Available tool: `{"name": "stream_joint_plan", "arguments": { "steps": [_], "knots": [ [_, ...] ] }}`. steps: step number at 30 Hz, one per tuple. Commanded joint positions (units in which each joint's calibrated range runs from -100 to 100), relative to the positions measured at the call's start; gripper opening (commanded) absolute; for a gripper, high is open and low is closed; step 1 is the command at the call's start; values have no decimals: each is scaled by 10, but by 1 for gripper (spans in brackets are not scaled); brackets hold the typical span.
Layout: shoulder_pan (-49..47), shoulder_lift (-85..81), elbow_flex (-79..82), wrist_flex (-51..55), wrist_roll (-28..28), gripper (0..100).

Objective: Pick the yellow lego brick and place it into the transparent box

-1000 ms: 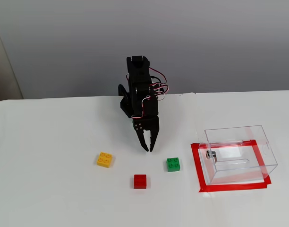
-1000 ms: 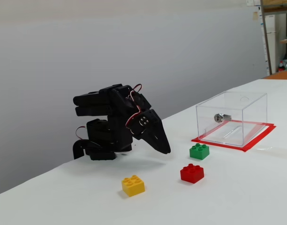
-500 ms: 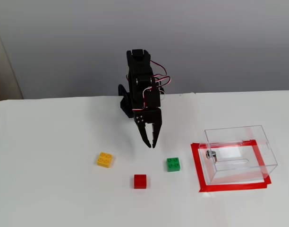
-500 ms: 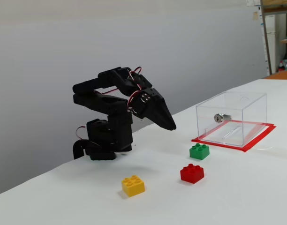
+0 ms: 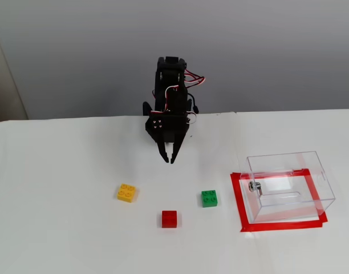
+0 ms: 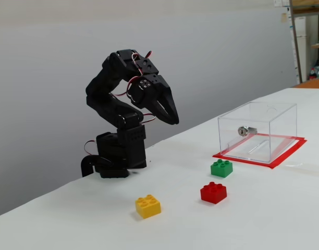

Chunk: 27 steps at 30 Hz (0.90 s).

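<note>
The yellow lego brick (image 5: 126,193) (image 6: 148,205) lies on the white table, left of the other bricks in the overhead-like fixed view. The transparent box (image 5: 288,185) (image 6: 258,131) stands on a red tape frame at the right, with a metal knob on its side. My black gripper (image 5: 169,159) (image 6: 173,120) hangs in the air, well above the table, pointing down and shut with nothing in it. It is behind the bricks, up and to the right of the yellow one.
A red brick (image 5: 169,218) (image 6: 213,192) and a green brick (image 5: 209,198) (image 6: 221,167) lie between the yellow brick and the box. The arm's base (image 6: 118,156) stands at the table's back edge by a grey wall.
The arm has risen and folded back, lifting the gripper away from the table. In the front fixed view its tips swung slightly left, toward the yellow brick's side.
</note>
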Motion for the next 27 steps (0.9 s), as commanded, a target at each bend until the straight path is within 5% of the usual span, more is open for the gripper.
{"name": "stream_joint_plan", "arguments": {
  "steps": [1,17,27],
  "knots": [
    [36,37,-86,25,2,3],
    [152,101,-157,68,3,3],
    [263,172,-158,88,61,3]
  ]
}}
